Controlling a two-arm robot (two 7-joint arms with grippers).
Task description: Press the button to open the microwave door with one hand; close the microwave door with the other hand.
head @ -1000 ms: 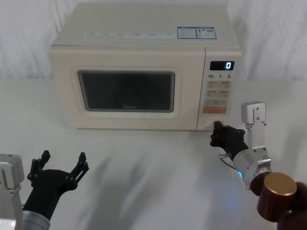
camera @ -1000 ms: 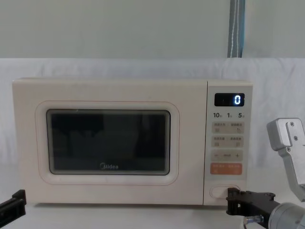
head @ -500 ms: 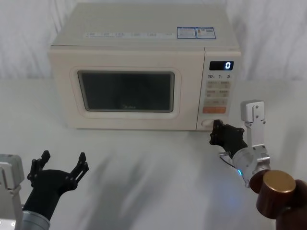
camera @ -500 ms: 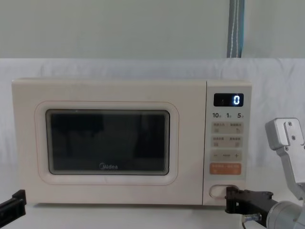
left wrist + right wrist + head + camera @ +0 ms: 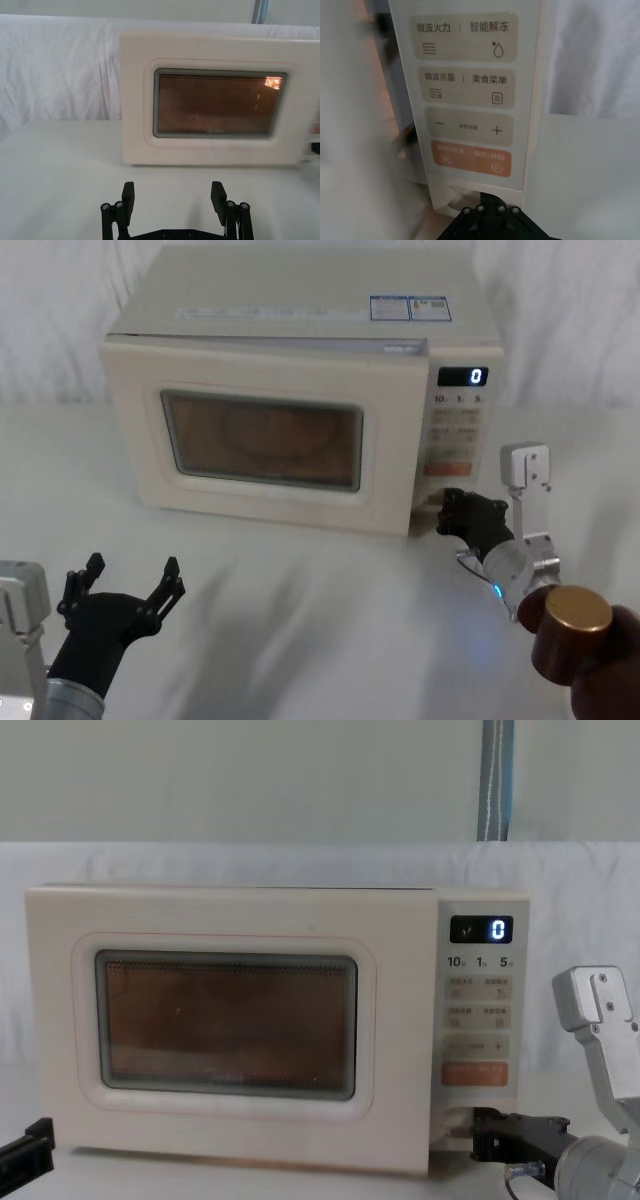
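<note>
Pressing button (image 5: 465, 192), right gripper (image 5: 452, 512) against it

A: Setting, as recorded?

B: A staged test bench, lab-like rather than a lived-in kitchen. One microwave (image 5: 300, 390) stood alone on a table (image 5: 320, 620) covered in white cloth.

A: Evidence for that?

B: More white cloth (image 5: 300, 860) was draped behind as a backdrop, creased and hanging. Above it ran a plain pale wall (image 5: 250, 780) with a grey-blue strip (image 5: 497, 780) running down it. No cupboards, dishes or food stood about.

A: Anything domestic?

B: The microwave alone, its window lit orange.
</note>
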